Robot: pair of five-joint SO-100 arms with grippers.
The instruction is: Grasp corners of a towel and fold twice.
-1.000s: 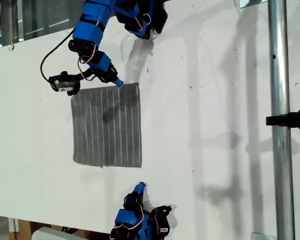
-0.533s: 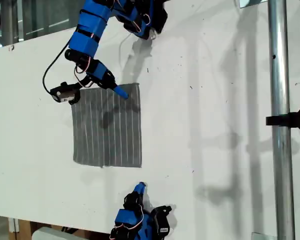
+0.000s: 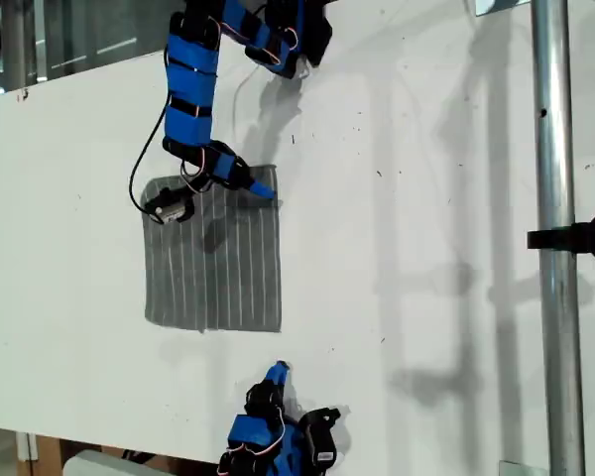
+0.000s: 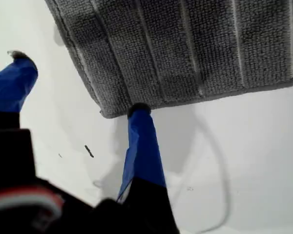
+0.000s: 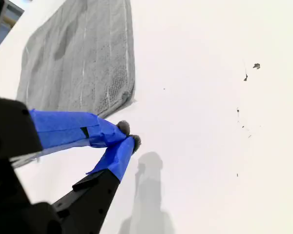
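Our first pincer (image 3: 268, 190), jaws apart, has one fingertip at the towel's (image 3: 213, 253) upper-right corner (image 4: 107, 113) in the exterior view. The towel lies flat on the counter (image 3: 426, 198), centre-left. Our second pincer (image 5: 128, 135), jaws together, waits near the lower-right corner.

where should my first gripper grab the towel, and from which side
Take the towel by its corner at the exterior view's upper right, where my first gripper is open with one finger at the hem. The cloth lies flat on the table, so come in low from outside that corner, sliding one finger under the edge and pinching.
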